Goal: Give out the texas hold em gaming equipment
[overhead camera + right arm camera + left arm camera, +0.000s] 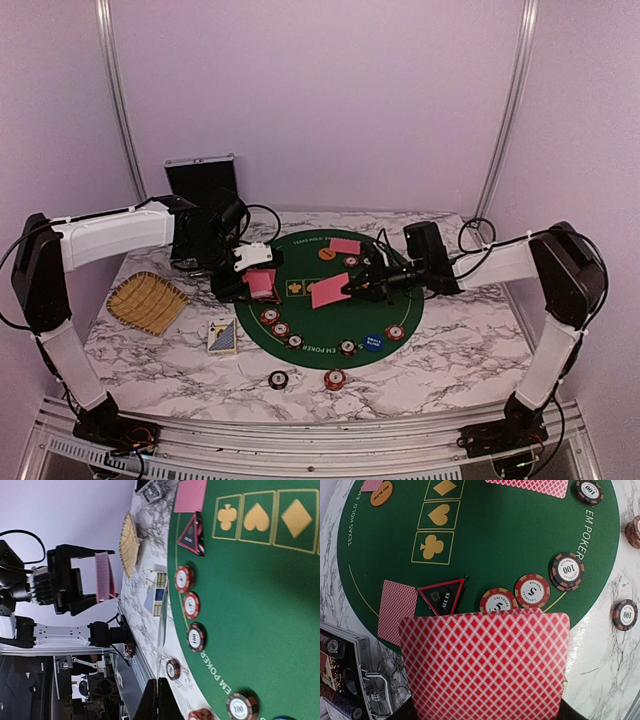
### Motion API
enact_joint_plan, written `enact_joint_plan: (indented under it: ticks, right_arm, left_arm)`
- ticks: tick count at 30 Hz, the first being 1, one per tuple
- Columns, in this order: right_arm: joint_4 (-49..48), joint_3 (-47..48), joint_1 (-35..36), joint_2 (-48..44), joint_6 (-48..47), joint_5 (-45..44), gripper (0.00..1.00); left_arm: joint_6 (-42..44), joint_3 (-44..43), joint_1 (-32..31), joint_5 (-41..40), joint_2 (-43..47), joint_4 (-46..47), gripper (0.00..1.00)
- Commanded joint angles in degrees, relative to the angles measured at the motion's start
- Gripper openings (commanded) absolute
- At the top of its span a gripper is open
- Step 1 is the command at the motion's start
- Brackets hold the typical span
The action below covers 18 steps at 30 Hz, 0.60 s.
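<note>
Red-backed playing cards (pixel 485 665) fill the near view, a squared stack pinched in the left jaws and held above the edge of the round green felt mat (pixel 520 540). Just ahead of those jaws lie the dark triangular marker with red edging (pixel 442 596) and two red striped chips (pixel 532 590). A darker chip (pixel 567 571) sits beyond them, and a single face-down card (pixel 396 611) lies beside the marker.

The step looks like dealing from this stack. To do it well, I judge the left jaws should keep the stack square and come low over bare felt. Only one card should be let go, and it should land apart from the marker and chips, which crowd the nearest landing spot.

Another red-backed card (pixel 330 290) sits at the tip of the right jaws. It is gripped, and those jaws are shut on it.

An orange disc (pixel 381 493) lies far ahead of the left jaws and a blue disc (pixel 373 342) lies nearer the right jaws. Behind the left jaws, on the marble worktop (pixel 450 350), are the silver metal case (pixel 203 180), the yellow woven straw tray (pixel 148 300) and a blue-and-white card packet (pixel 222 338).
</note>
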State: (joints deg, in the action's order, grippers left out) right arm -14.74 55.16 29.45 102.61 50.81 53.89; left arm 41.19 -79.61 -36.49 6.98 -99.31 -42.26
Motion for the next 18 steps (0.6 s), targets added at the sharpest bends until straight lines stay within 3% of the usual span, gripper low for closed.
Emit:
enact_joint_plan:
  ticks: [1, 13, 18]
  right_arm:
    - [10.63, -1.28, -1.36, -1.75, -7.99, -0.43, 0.00]
    - [25.03, 0.84, -3.36, -1.80, -18.22, -6.63, 0.00]
    - [26.63, 1.29, -3.89, -1.72, -19.40, -8.27, 0.00]
  left_arm:
    - [0.21, -0.04, 0.02, 0.41, 2.10, -0.35, 0.00]
    - [0.21, 0.24, 0.02, 0.68, 2.44, -0.62, 0.00]
    - [0.23, 0.24, 0.02, 0.91, 2.50, -0.63, 0.00]
